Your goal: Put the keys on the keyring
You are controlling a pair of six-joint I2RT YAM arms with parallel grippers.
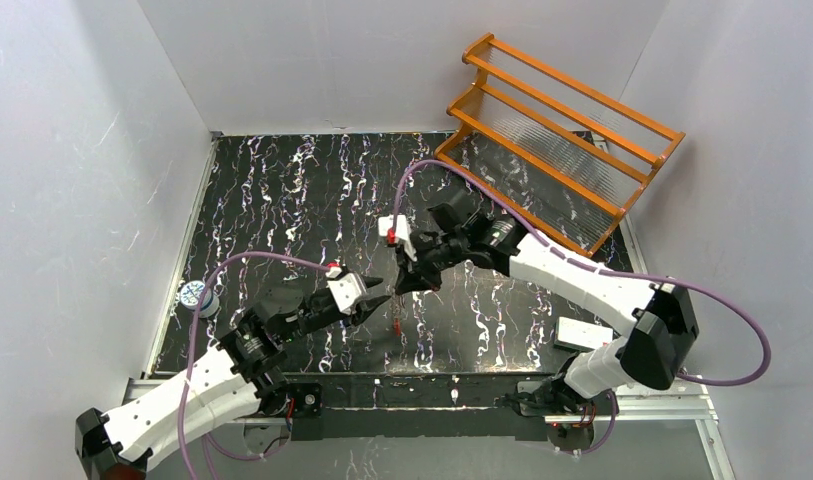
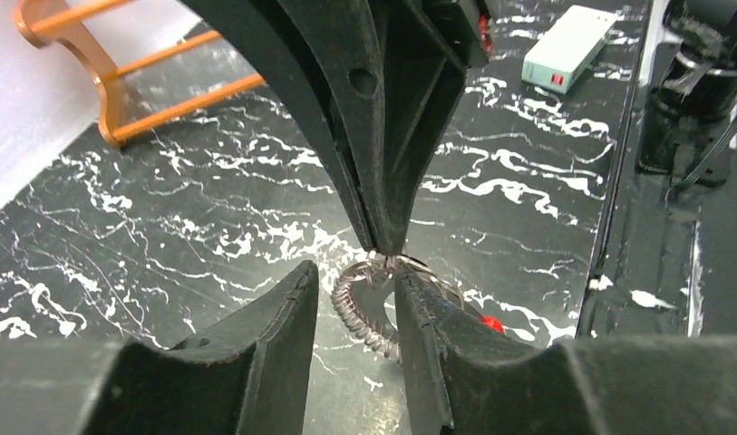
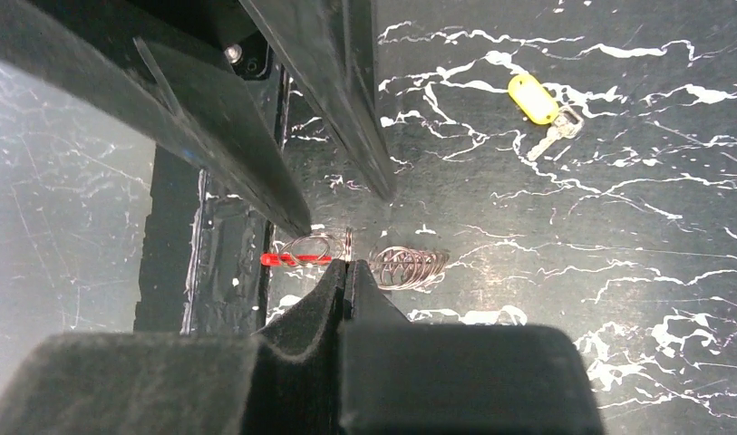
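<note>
Keyring [image 3: 410, 265] hangs well above the black marbled table [image 1: 282, 200], low in the centre of the top view, where the two arms meet. It is a thin silvery wire with a coiled stretch and a short red section [image 3: 283, 259]. The right gripper [image 3: 347, 270] has its jaws pressed fully together on the wire, between the red section and the coil. In the left wrist view this same gripper reaches down from the top of the frame, and its closed tips pinch the top of the keyring just above the coil.

The left gripper [image 2: 355, 276] is partly spread, with a clear gap between its fingers. The coil sits beyond the fingertips, close against the finger [image 2: 428, 335] on the right of the frame. Whether that finger touches the wire cannot be told, and this gripper grips nothing.

A silvery key [image 3: 555, 136] with a yellow tag [image 3: 532, 97] lies flat on the table, in the upper right of the right wrist view and well apart from the keyring. No second key can be made out.

An orange rack [image 1: 562, 130] stands at the upper right of the top view. A small white box [image 2: 571, 50] lies on the table at the upper right of the left wrist view.
</note>
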